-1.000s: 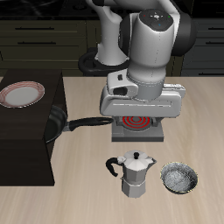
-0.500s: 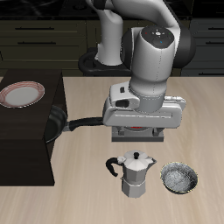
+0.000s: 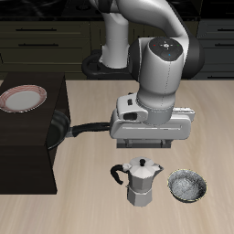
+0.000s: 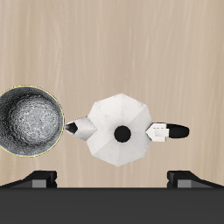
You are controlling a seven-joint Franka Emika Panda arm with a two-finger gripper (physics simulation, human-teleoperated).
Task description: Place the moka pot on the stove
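A: Where does your task stand?

B: Nothing is placed yet. The moka pot point(image 3: 143, 181) stands on the tabletop point(image 3: 82, 201), just beside the bowl point(image 3: 186, 186); your gripper point(image 4: 112, 179) hovers above the pot, spread wide, holding nothing. Grasp, lift and transfer remain.

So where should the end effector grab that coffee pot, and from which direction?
Probably from straight above, closing across the coffee pot at its narrow waist or upper body. It stands upright, and the handle and spout stick out on opposite sides, so close across the other two faces, clear of the bowl.
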